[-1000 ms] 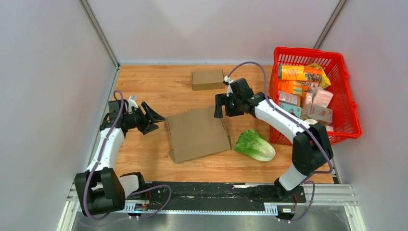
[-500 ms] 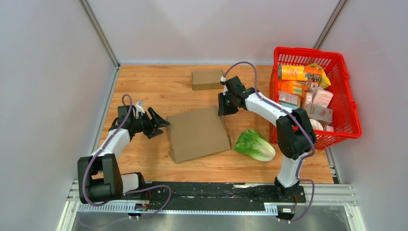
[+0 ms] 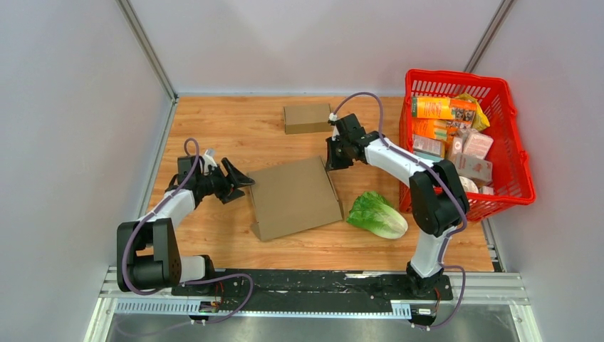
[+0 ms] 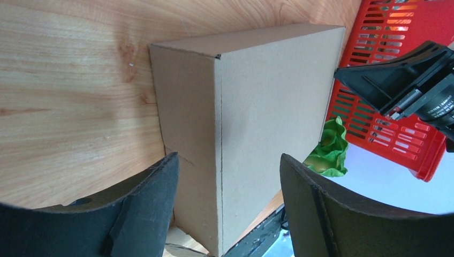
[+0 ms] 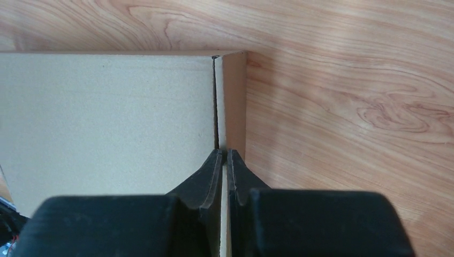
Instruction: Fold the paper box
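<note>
The wooden table (image 3: 214, 128) carries a red basket (image 3: 518, 153) full of packets along its right side. A cardboard box (image 3: 295, 196) with raised sides lies in the middle of the table, between the two arms. A lettuce (image 3: 377, 214) lies just beside its near right corner, and a small carton (image 3: 308, 117) sits near the far edge. The right gripper (image 5: 222, 155) pinches the thin edge at the box's far right corner. The left gripper (image 3: 241, 187) is spread wide just beside the box's left edge.

Right tool (image 5: 224, 156) now tight on box (image 5: 107, 123)
</note>
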`<act>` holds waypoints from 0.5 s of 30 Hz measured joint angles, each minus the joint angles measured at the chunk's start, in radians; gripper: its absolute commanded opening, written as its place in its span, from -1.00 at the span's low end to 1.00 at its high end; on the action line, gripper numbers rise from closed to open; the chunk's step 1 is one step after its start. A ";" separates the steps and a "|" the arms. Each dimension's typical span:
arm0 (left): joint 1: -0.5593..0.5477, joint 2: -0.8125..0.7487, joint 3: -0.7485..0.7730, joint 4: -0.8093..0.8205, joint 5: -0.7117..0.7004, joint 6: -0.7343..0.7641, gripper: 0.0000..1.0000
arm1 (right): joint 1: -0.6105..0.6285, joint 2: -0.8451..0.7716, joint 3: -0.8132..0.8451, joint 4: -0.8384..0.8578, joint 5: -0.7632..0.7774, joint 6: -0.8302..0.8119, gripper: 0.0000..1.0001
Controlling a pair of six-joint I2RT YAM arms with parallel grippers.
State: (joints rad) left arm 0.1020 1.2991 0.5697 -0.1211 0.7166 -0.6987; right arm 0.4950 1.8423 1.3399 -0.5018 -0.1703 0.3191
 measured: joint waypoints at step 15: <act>-0.077 0.022 -0.002 0.048 0.007 -0.016 0.56 | -0.055 -0.010 -0.039 0.058 -0.029 0.032 -0.86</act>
State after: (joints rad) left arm 0.0254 1.3212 0.5678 -0.0731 0.7238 -0.7151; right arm 0.4397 1.8328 1.3010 -0.4438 -0.1993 0.3508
